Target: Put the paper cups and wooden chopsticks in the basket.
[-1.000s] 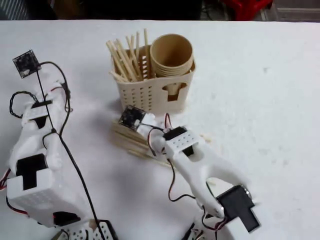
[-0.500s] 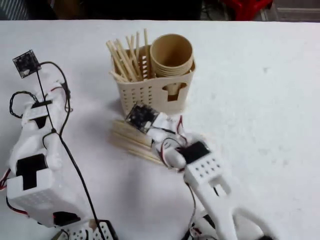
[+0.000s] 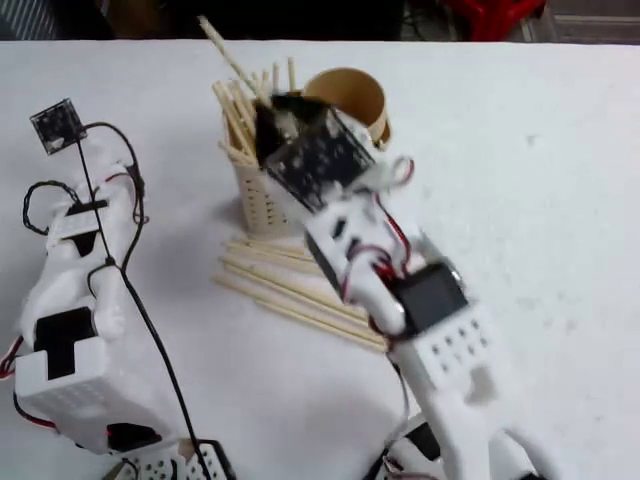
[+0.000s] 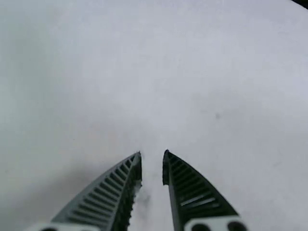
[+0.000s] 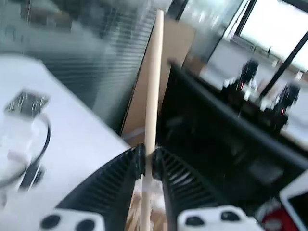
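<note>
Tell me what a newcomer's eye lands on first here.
The right gripper, high over the basket, pinches one chopstick. Loose chopsticks lie on the table in front of the basket, which holds stacked cups.

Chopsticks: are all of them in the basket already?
No, several loose chopsticks lie on the table in front of the basket.
</note>
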`<state>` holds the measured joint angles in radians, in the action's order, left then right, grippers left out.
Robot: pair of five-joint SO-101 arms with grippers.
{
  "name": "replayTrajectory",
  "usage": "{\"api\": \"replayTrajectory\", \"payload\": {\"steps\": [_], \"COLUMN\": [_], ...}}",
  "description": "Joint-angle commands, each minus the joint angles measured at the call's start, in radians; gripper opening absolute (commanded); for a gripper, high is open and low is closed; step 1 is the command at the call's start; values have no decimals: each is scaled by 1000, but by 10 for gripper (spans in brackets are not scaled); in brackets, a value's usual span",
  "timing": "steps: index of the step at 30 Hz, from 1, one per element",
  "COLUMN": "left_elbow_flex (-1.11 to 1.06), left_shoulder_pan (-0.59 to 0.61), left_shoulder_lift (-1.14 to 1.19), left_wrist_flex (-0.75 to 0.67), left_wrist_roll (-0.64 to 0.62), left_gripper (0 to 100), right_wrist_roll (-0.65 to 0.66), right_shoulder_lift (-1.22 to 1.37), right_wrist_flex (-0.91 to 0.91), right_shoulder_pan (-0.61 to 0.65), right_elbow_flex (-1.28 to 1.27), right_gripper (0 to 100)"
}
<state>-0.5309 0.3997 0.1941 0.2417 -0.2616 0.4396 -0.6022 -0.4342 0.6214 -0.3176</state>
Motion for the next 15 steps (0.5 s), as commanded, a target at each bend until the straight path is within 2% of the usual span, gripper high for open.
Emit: {"api": "replayTrajectory", "payload": {"steps": [1,8,10,13,15], "left_elbow_flex": [37,38,38,38,38], "left_shoulder_pan": [-13,-13,-13,-13,-13], "left_shoulder_lift": [-10,-10,-10,-10,-10], "left_wrist_flex": [5,5,5,5,5], "left_wrist_roll": [8,8,8,8,8], "left_gripper": [91,91,91,91,91], "right_wrist_roll": [-9,-29,-126,-330,-382], "right_shoulder_lift": [137,331,337,335,335], "right_wrist_flex": [194,216,216,208,205], "right_shoulder_pan": [25,50,42,16,-5], "right_elbow_flex": [152,247,249,242,244], "right_gripper": [18,19,56,170,193]}}
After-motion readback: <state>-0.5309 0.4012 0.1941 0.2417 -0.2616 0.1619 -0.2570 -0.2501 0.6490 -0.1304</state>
